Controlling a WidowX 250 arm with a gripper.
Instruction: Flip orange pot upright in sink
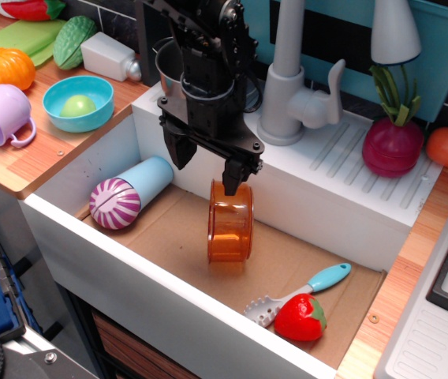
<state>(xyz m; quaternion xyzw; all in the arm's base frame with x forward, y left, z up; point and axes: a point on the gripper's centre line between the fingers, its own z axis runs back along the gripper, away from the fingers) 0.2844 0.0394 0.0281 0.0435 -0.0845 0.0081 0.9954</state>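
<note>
A black gripper (208, 162) hangs over the middle of the white sink (342, 201), its fingers spread wide. The right fingertip touches or pinches the top rim of the orange pot (229, 221); whether it truly grips it cannot be told. The pot lies on its side above the sink's brown floor, near the back wall. A purple onion (115, 203) and blue cup (149, 178) lie in the sink's left corner. A strawberry (300, 317) and spatula (299, 294) sit toward the front right.

Translucent orange pot (229, 221) — white sink (350, 209), brown floor — black claw (208, 162).
</note>
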